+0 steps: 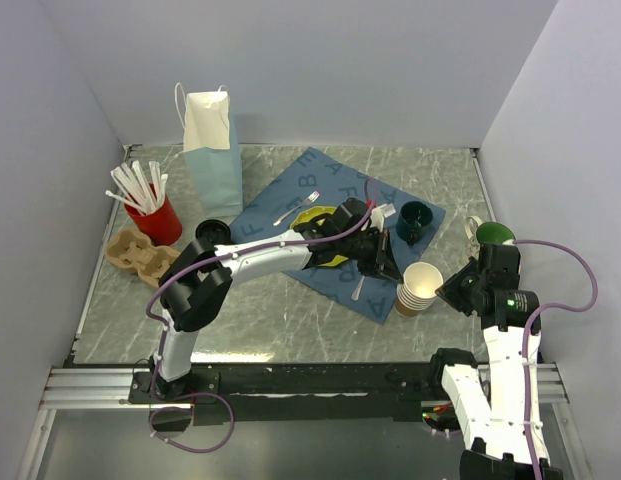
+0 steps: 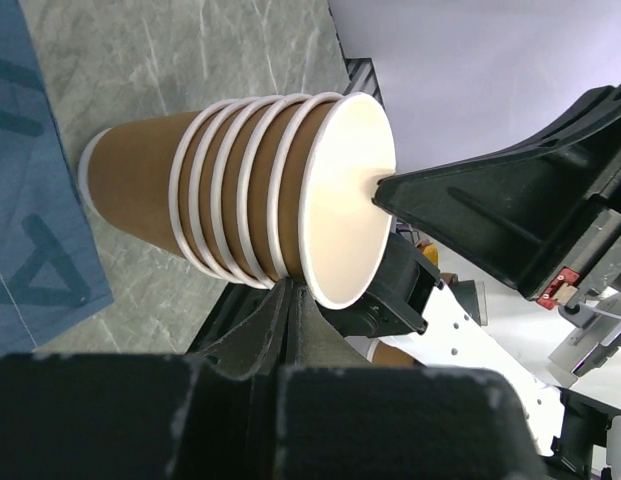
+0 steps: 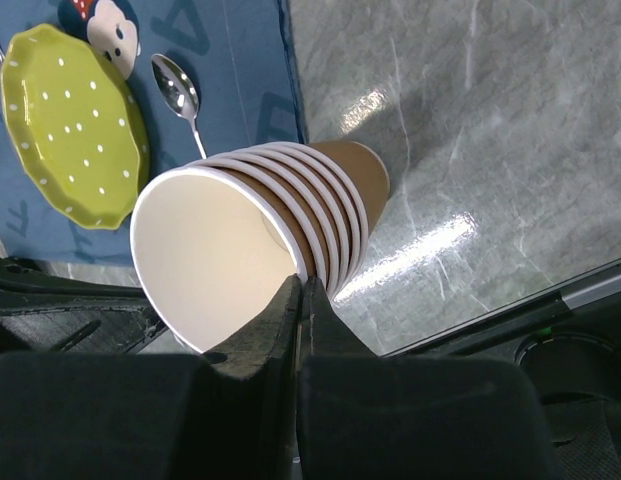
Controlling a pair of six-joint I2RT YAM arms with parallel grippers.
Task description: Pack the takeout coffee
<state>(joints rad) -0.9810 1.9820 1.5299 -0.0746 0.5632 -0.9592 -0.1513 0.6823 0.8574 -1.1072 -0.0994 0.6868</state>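
Observation:
No lidded tan cup shows in any view; the takeout coffee is hidden or out of view. A stack of lidless tan paper cups (image 1: 420, 288) stands upright at the blue cloth's front corner. My left gripper (image 1: 388, 264) reaches it from the left, and its jaws are shut on the rims at the stack's open end (image 2: 290, 290). My right gripper (image 1: 453, 290) comes from the right and is shut on the rim of the top cup (image 3: 302, 285), one finger inside it. The right gripper's black body (image 2: 490, 200) touches that rim in the left wrist view.
A white and pale blue paper bag (image 1: 212, 140) stands at the back. A red cup of straws (image 1: 155, 210), a cardboard cup carrier (image 1: 135, 252) and a loose black lid (image 1: 212, 231) sit at the left. The blue cloth (image 1: 290, 210) holds a yellow-green plate (image 3: 70, 125), a spoon (image 3: 180, 95) and a dark mug (image 1: 412, 222).

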